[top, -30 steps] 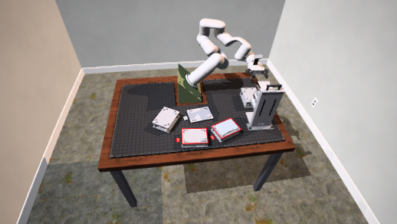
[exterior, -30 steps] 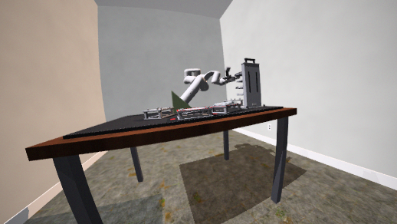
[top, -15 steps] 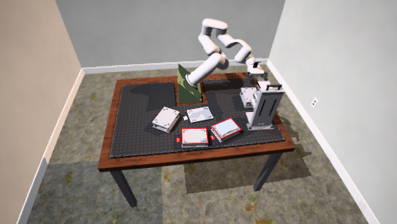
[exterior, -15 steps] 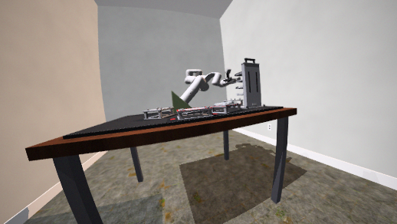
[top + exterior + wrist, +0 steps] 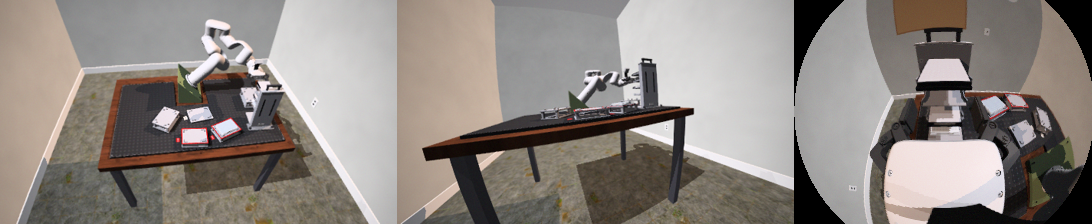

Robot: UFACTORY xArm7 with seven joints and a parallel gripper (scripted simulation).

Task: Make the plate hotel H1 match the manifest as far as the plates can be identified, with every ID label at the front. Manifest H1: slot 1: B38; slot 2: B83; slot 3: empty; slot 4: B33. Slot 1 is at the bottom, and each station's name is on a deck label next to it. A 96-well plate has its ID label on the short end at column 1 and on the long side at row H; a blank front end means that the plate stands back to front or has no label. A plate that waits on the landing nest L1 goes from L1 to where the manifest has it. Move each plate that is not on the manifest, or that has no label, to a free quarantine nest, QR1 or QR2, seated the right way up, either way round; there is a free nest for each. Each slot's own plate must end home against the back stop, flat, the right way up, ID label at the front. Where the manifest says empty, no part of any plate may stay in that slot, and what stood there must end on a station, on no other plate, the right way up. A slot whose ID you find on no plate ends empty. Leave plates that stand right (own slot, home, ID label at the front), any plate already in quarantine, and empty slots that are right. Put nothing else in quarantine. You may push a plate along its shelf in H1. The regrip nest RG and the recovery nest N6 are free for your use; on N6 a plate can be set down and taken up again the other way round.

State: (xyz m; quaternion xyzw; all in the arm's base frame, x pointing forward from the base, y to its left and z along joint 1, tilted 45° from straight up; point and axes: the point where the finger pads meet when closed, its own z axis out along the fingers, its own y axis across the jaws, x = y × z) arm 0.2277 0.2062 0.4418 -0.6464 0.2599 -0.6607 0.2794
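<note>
The plate hotel H1 [image 5: 264, 107] is a grey tower with a black handle at the table's right edge; it also shows in the exterior view [image 5: 647, 84]. My gripper [image 5: 257, 74] is open and empty. It hovers at the height of the hotel's top, on its open side, as the exterior view [image 5: 629, 79] shows. In the wrist view the hotel [image 5: 946, 63] is straight ahead, and a white plate [image 5: 946, 72] juts from an upper shelf. More plates sit on the shelves below [image 5: 943, 106]. The large white shape at the bottom of that view is part of my own gripper. No ID label is readable.
Two red-edged nests [image 5: 195, 136] [image 5: 226, 129] with white tops sit near the table's front edge. A white plate on a raised nest [image 5: 165, 119] and a flat white nest [image 5: 199, 113] lie mid-table. A green wedge [image 5: 188, 90] stands by the arm's base.
</note>
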